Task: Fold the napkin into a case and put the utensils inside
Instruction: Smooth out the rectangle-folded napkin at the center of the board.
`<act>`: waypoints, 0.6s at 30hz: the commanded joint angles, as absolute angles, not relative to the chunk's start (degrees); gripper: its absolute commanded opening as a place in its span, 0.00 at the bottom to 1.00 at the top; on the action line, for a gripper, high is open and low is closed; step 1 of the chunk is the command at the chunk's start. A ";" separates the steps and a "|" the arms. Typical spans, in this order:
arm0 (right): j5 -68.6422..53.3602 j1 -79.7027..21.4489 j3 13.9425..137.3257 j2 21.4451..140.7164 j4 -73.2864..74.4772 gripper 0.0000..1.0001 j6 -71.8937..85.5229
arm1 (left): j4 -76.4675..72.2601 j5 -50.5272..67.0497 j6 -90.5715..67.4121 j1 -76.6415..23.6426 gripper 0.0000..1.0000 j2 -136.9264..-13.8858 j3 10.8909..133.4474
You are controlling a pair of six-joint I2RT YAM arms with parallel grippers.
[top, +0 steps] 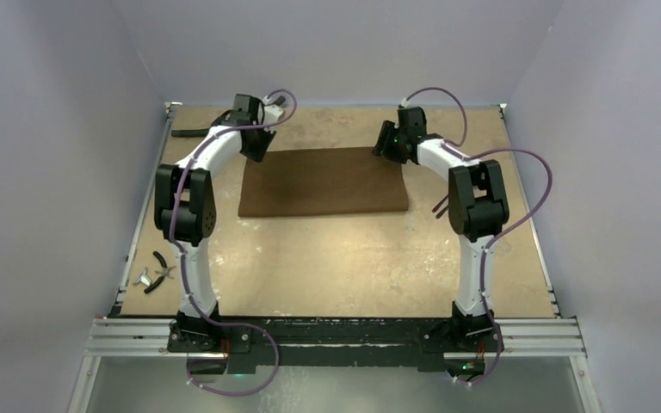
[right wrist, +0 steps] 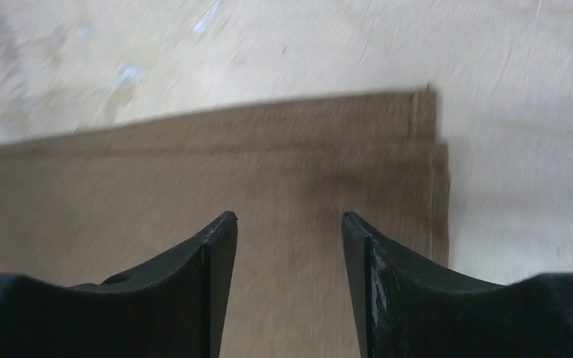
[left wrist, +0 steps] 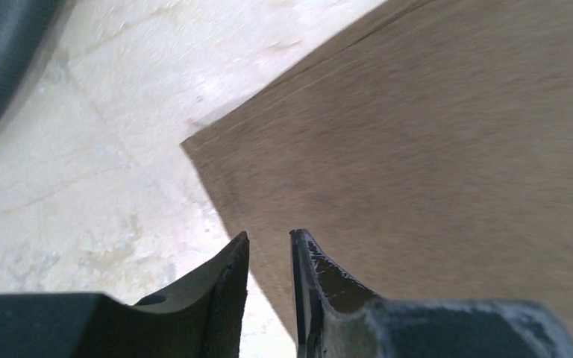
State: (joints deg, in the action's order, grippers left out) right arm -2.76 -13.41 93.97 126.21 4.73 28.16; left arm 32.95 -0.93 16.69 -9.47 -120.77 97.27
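Brown napkin [top: 323, 182], laid flat near the tabletop's [top: 344, 267] far edge. The left gripper [left wrist: 269, 237], narrowly parted, and the right gripper [right wrist: 289, 218], wider apart, are held empty over its far corners. These should be pinched simultaneously, all layers caught.

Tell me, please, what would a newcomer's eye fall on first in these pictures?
The brown napkin stands out first, a flat folded rectangle lying across the far middle of the table. Next come the left gripper, poised at the napkin's far left corner, and the right gripper, at its far right corner. Both are empty with jaws apart, the left's only narrowly.
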 commanded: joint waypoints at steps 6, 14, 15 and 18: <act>-27.76 -13.18 72.89 103.93 0.93 0.35 27.52 | 41.98 27.20 11.77 -11.70 0.08 -112.93 95.14; -33.04 -13.90 59.96 104.59 -1.00 0.00 30.91 | 45.99 33.21 10.42 -18.73 0.01 -117.04 88.43; -33.01 -13.89 59.61 105.29 -1.96 0.00 31.43 | 45.22 33.96 9.81 -18.86 0.01 -117.61 88.14; -32.90 -13.89 59.61 108.07 -2.58 0.00 32.41 | 44.01 34.33 9.23 -18.97 0.00 -118.84 88.04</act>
